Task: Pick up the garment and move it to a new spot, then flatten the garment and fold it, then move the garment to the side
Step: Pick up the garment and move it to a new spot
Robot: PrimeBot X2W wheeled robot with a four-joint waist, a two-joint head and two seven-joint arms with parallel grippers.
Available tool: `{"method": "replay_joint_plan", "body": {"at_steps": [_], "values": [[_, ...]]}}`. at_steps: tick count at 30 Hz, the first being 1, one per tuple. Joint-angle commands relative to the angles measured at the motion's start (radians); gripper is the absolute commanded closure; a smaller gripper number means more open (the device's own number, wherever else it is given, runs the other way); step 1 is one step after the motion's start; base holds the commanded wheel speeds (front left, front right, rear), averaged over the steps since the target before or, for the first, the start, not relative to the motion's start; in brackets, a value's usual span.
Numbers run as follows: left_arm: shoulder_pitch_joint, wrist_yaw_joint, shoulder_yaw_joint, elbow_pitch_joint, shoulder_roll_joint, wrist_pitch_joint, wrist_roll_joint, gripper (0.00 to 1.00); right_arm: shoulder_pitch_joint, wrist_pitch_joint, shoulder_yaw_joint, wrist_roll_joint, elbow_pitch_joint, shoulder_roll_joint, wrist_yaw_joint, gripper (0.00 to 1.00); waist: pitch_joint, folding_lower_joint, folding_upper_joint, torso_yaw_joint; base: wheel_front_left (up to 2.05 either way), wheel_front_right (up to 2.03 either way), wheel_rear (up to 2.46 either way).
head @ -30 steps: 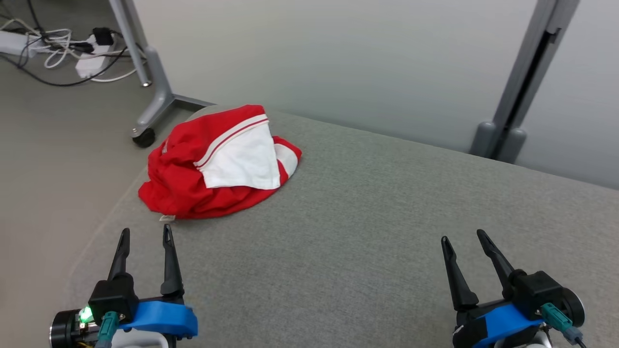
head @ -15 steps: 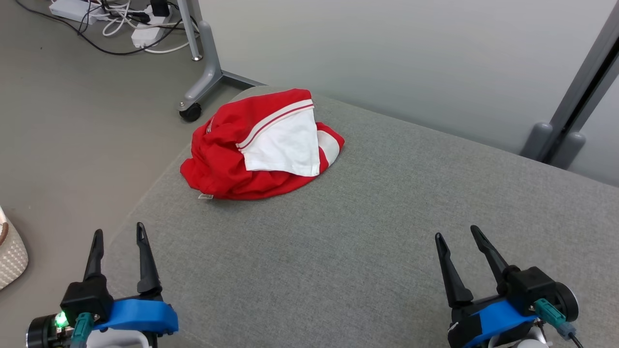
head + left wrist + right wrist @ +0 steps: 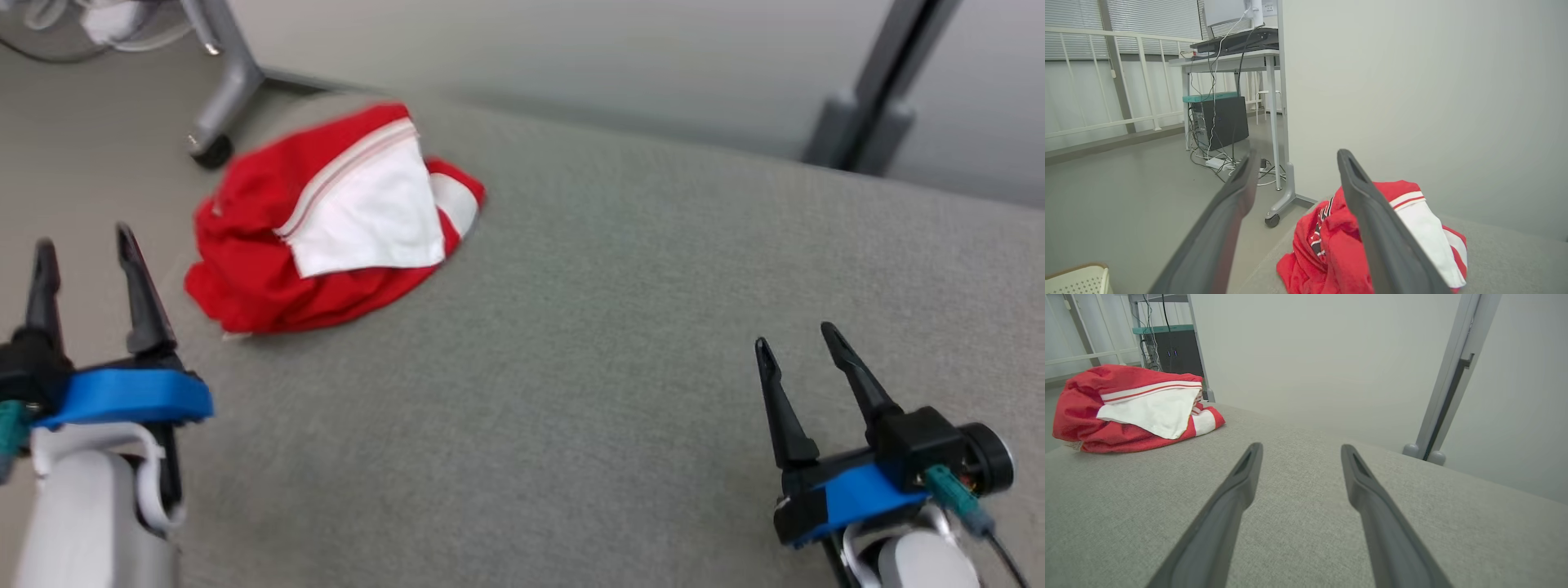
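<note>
A crumpled red and white garment (image 3: 326, 220) lies bunched on the far left corner of the grey fabric surface (image 3: 612, 367). The left wrist view has the garment (image 3: 1331, 241) low and partly behind a finger; the right wrist view has the garment (image 3: 1135, 408) at its upper left. My left gripper (image 3: 82, 241) is open at the left edge, just short of the garment and to its left, holding nothing. My right gripper (image 3: 798, 336) is open over the surface at the lower right, far from the garment.
A grey wheeled stand leg (image 3: 216, 106) rises from the floor beyond the corner, with cables (image 3: 1216, 159) and a dark computer case (image 3: 1220, 120) under a desk. A grey post (image 3: 873, 98) stands against the pale wall. A white basket (image 3: 1077, 279) sits on the floor.
The whole head view has shifted and blurred, so the camera moved. My left gripper now sits higher in the picture and closer to the garment. The garment lies as before.
</note>
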Motion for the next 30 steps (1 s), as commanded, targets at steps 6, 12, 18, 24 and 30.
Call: {"method": "replay_joint_plan", "body": {"at_steps": [6,12,18,24,30], "values": [[-0.199,-0.034,0.027,0.090,0.077,0.003,-0.030,0.00,-0.031,0.042,-0.020,-0.050,-0.111,-0.005,0.000,0.00,0.098,-0.0001,-0.0001,-0.082,0.00,0.00,0.00],[-0.351,-0.059,0.021,0.238,0.140,0.055,-0.044,0.00,-0.030,0.076,-0.040,-0.077,-0.205,-0.005,0.000,0.00,0.177,-0.0001,-0.0001,-0.143,0.00,0.00,0.00],[-0.419,-0.084,-0.014,0.437,0.171,0.136,-0.042,0.00,-0.031,0.094,-0.049,-0.088,-0.254,-0.005,0.000,0.00,0.224,-0.0001,-0.0001,-0.169,0.00,0.00,0.00],[-0.426,-0.094,-0.027,0.620,0.163,0.150,-0.054,0.00,-0.036,0.102,-0.049,-0.093,-0.274,-0.005,0.000,0.00,0.246,-0.0001,-0.0001,-0.173,0.00,0.00,0.00],[-0.442,-0.104,-0.047,0.733,0.161,0.110,-0.060,1.00,-0.038,0.101,-0.032,-0.083,-0.263,-0.005,0.000,0.00,0.231,-0.0001,-0.0001,-0.177,0.00,0.00,0.00]]}}
